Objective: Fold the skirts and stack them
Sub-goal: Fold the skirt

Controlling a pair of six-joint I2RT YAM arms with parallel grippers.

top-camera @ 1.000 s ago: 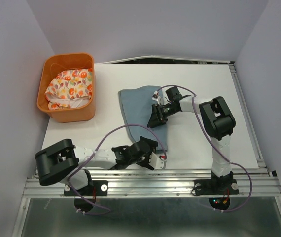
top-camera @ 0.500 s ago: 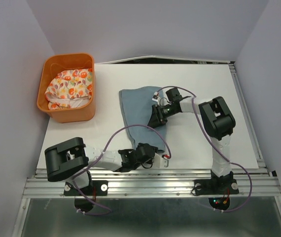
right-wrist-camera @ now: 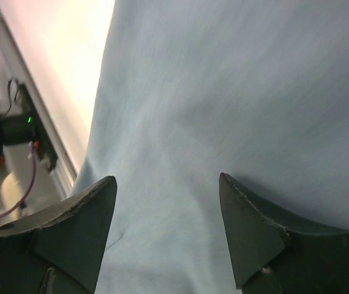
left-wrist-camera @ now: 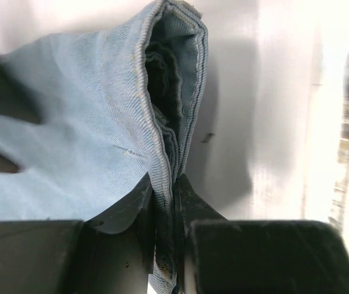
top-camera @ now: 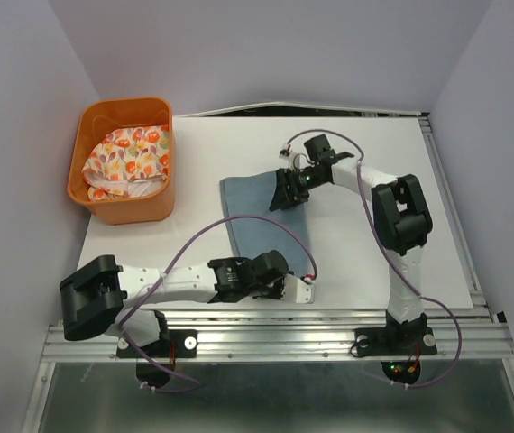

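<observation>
Denim skirt (top-camera: 261,230), top view: light blue, partly folded, lying mid-table (top-camera: 374,253). Left arm (top-camera: 167,281) stretched low along near edge, left gripper (top-camera: 295,287) at skirt's near corner. Right arm (top-camera: 392,216) bent inward, right gripper (top-camera: 289,191) over skirt's far edge. Floral skirt (top-camera: 129,155) bunched inside orange basket (top-camera: 135,209) at far left, well apart from denim.
Left wrist view: fingers (left-wrist-camera: 128,211) pinched tight on doubled denim hem; bare table alongside.
Right wrist view: fingers (right-wrist-camera: 76,226) spread wide above denim, gripping nothing.
</observation>
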